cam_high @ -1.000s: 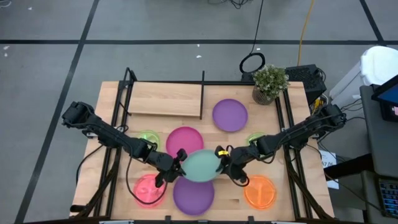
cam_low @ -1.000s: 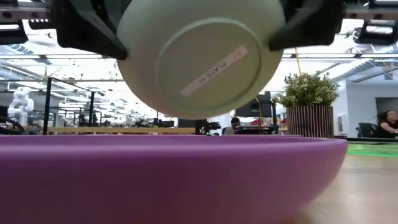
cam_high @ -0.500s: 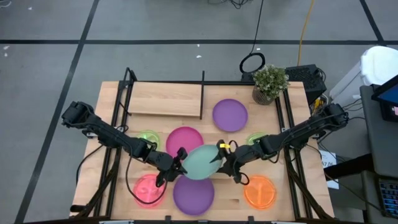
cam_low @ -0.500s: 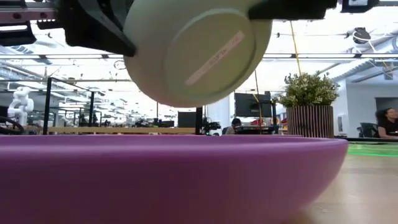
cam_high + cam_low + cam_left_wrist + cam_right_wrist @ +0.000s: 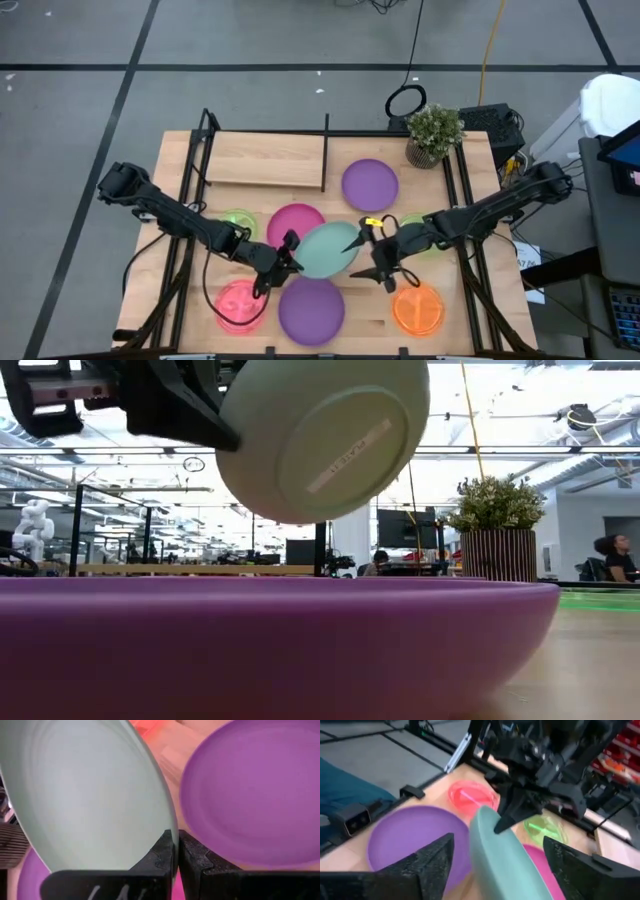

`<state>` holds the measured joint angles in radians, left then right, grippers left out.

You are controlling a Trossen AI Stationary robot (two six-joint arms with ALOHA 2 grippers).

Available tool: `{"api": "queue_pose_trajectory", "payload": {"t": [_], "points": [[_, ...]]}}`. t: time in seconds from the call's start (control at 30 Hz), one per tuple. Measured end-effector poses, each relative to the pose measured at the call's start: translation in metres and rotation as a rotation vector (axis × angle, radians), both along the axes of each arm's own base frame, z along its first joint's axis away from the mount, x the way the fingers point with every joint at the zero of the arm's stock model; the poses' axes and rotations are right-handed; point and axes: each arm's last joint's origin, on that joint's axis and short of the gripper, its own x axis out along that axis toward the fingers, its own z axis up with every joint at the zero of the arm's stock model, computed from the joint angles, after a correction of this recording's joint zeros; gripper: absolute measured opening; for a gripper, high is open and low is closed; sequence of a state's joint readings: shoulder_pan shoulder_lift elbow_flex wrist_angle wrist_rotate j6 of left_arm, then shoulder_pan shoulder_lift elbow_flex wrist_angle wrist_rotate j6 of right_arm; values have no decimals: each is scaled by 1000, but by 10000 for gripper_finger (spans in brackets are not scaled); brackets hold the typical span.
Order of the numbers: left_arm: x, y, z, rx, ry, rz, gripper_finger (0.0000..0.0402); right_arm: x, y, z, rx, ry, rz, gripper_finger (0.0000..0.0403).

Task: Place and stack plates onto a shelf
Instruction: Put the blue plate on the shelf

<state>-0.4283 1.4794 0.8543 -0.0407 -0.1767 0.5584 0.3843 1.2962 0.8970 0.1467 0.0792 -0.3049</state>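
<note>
A mint-green plate (image 5: 325,250) hangs tilted above the table's middle, its labelled underside (image 5: 320,430) facing the low view. My left gripper (image 5: 286,256) is shut on the plate's left rim. My right gripper (image 5: 366,252) stands open just right of the plate. In the right wrist view its two fingers (image 5: 427,857) stand apart on either side of the plate's edge (image 5: 495,850) without touching it. The shelf (image 5: 265,158), a light-wood board in a black rod frame, sits at the far left. My left gripper pinches the mint-green plate's rim (image 5: 172,827) between its two fingers, on the side toward the table's left. The fingers come slanting down from the left. The plate is lifted clear and tilted, held only by this rim.
On the table lie a magenta plate (image 5: 297,225), a far purple plate (image 5: 370,185), a near purple plate (image 5: 311,310), a pink-red one (image 5: 240,305), an orange one (image 5: 418,308) and two neon green ones (image 5: 238,222) (image 5: 412,225). A potted plant (image 5: 433,133) stands far right.
My right gripper has opened, let go of the mint-green plate's right rim and risen. The plate stays in my left gripper; it has risen a little and shifted toward the far edge, more tilted than before.
</note>
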Motion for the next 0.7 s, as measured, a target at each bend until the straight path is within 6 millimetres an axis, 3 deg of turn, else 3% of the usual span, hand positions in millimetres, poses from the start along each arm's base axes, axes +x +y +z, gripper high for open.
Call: {"api": "queue_pose_trajectory", "payload": {"t": [0.13, 0.43, 0.7], "points": [[-6, 2, 13, -6, -18, 28, 14, -13, 3, 14, -10, -50, 23, 299], [-16, 9, 53, 122, 74, 182, 14, -44, 2, 38, -68, -117, -170, 286], [-17, 28, 77, 194, 137, 385, 14, -57, -4, 39, -51, -63, -273, 279]]}}
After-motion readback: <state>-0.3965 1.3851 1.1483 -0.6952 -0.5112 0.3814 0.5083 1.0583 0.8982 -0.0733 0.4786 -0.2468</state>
